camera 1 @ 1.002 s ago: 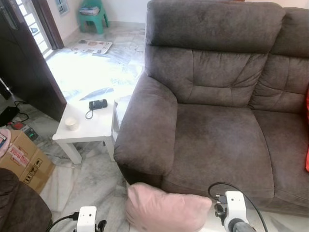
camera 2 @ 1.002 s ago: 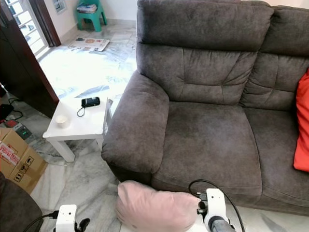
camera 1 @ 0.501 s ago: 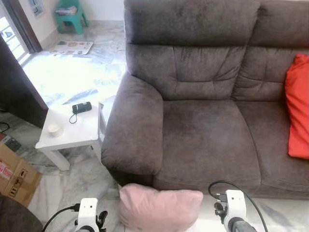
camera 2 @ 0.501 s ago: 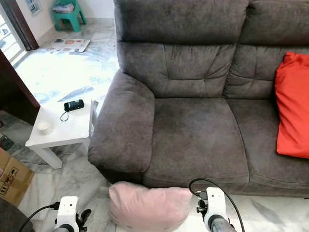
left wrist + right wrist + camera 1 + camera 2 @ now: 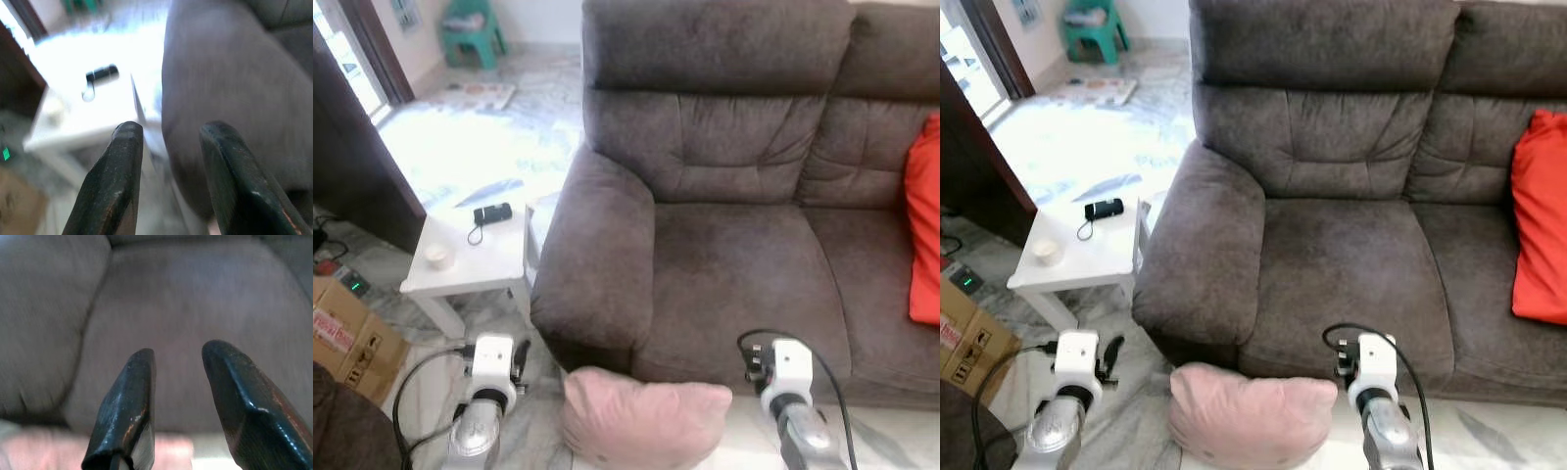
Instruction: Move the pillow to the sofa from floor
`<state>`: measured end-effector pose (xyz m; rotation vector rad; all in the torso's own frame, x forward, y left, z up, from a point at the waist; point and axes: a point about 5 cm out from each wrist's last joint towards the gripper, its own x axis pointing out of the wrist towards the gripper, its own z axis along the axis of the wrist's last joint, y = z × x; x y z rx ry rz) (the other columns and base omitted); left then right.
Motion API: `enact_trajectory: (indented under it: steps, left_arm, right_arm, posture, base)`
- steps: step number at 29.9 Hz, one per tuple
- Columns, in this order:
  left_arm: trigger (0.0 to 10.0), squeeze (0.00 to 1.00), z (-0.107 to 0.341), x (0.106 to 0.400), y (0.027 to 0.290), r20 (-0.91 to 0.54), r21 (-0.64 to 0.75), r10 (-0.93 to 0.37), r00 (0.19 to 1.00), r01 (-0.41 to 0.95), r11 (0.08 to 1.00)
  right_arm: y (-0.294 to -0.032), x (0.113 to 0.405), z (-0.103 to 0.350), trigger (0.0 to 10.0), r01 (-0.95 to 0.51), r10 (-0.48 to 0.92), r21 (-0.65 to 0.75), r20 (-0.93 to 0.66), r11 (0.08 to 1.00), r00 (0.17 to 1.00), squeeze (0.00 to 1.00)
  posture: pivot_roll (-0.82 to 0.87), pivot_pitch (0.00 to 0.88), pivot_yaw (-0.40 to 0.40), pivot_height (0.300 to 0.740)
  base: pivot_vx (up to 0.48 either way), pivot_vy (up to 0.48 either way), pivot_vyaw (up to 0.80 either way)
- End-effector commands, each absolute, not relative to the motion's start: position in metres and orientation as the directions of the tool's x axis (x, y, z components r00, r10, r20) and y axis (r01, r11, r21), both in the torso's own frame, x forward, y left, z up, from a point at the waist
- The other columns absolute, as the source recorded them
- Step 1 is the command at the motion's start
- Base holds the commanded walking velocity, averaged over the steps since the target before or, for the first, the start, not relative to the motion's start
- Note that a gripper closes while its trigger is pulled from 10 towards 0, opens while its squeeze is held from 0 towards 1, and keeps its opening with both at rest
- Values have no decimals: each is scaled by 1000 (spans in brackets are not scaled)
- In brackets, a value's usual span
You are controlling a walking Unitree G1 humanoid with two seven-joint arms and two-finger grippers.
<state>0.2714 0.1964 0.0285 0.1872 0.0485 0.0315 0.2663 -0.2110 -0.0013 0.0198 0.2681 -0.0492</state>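
Note:
A pale pink pillow (image 5: 641, 419) lies on the marble floor against the front of the dark grey sofa (image 5: 734, 255), below its left seat. My left wrist (image 5: 492, 358) is raised just left of the pillow, and my right wrist (image 5: 790, 367) just right of it. In the left wrist view, my left gripper (image 5: 171, 129) is open, aimed at the sofa's armrest and the white table. In the right wrist view, my right gripper (image 5: 180, 353) is open and looks at the seat cushion, with the pillow (image 5: 49, 450) pink below it. Neither gripper holds anything.
A white side table (image 5: 499, 259) beside the armrest carries a black phone (image 5: 492, 212) and a small cup (image 5: 436, 256). A cardboard box (image 5: 347, 338) sits at the far left. A red cushion (image 5: 925, 235) leans on the sofa's right side.
The camera has shifted, so the whole picture moved. Both arms have come up higher on either side of the pillow. The pillow lies where it was.

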Motion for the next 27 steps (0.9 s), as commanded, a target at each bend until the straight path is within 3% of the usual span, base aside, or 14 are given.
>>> enact_trajectory:
  steps: [1, 9, 27]
  left_arm:
    - [10000, 0, 41, 271, 194, 33, 218, 25, 999, -32, 975]
    - [10000, 0, 74, 265, 187, 194, 223, 15, 981, -59, 973]
    - [10000, 0, 76, 268, 185, 142, 209, 16, 990, -45, 977]
  right_arm:
    - [-208, 277, 22, 10000, 53, -49, 27, -106, 998, 993, 0]
    - [-206, 269, 53, 10000, 64, -64, 8, 91, 998, 994, 0]
    - [-197, 283, 68, 10000, 53, -53, 1, 66, 999, 996, 0]
  posture:
    - [-33, 85, 17, 740]
    - [-37, 66, 25, 740]
    - [-39, 83, 9, 728]
  base:
    - [0, 0, 0]
    - [0, 0, 0]
    - [0, 0, 0]
